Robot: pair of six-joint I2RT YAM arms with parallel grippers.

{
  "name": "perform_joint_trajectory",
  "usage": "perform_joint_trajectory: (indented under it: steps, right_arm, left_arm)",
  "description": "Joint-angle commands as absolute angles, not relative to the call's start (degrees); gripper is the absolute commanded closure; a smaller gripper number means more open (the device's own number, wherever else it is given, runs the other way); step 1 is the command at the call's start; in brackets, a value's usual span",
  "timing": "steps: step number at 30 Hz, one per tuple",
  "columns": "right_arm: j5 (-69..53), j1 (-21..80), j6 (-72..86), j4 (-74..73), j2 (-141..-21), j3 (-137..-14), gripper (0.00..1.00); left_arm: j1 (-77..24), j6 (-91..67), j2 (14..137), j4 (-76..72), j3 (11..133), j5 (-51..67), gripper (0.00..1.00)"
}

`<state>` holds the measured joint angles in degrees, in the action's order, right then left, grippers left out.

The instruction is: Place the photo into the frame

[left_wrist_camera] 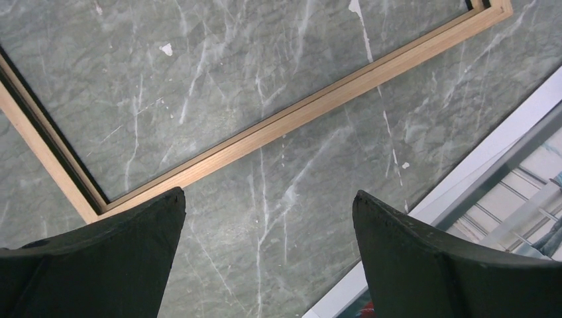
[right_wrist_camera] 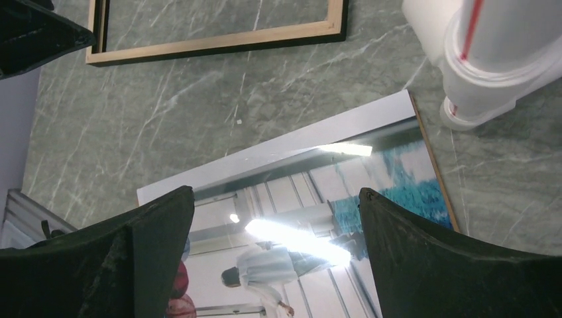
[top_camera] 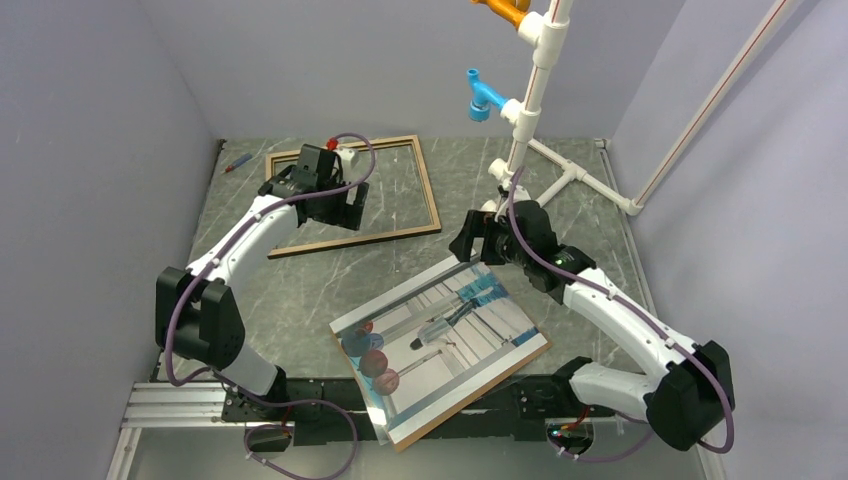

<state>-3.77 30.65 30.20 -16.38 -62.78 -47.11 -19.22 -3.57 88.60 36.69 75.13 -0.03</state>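
The frame (top_camera: 352, 237) lies flat at the back left, light wood face up, and nothing is inside it. My left gripper (top_camera: 345, 212) hovers over its left half, open and empty; the left wrist view shows the frame's near rail (left_wrist_camera: 298, 112) beyond the fingertips (left_wrist_camera: 152, 218). The photo (top_camera: 440, 335) lies face up in the near middle on a brown backing board (top_camera: 480, 396), with glare on it. My right gripper (top_camera: 472, 240) is open and empty above the photo's far corner. In the right wrist view the photo (right_wrist_camera: 298, 199) lies below the jaws and the frame (right_wrist_camera: 219, 43) is at the top.
A white PVC pipe stand (top_camera: 530, 110) with blue and orange fittings rises at the back right; its foot (right_wrist_camera: 490, 59) is close beside the right gripper. A small red-and-blue pen (top_camera: 238, 163) lies at the far left. Walls close in on three sides.
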Motion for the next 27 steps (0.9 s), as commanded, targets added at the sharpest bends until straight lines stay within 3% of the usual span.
perform_joint_trajectory:
  steps: [1, 11, 18, 27]
  right_arm:
    - [-0.1, 32.7, 28.2, -13.2, -64.8, -52.0, 0.04]
    - [2.5, 35.3, 26.5, -13.1, -65.3, -55.0, 0.06]
    - [6.5, 42.7, 24.1, -9.2, -64.3, -54.3, 0.07]
    - [16.9, 46.2, 22.5, -13.6, -73.7, -64.1, 0.09]
  left_arm:
    - [-19.2, -2.8, 87.0, 35.5, 75.7, -2.7, 0.01]
    - [-19.2, -2.6, 84.9, 34.4, 74.8, -3.9, 0.01]
    - [-19.2, -2.5, 84.6, 34.5, 74.8, -5.6, 0.01]
    - [-19.2, -2.3, 83.5, 34.0, 74.4, -7.8, 0.01]
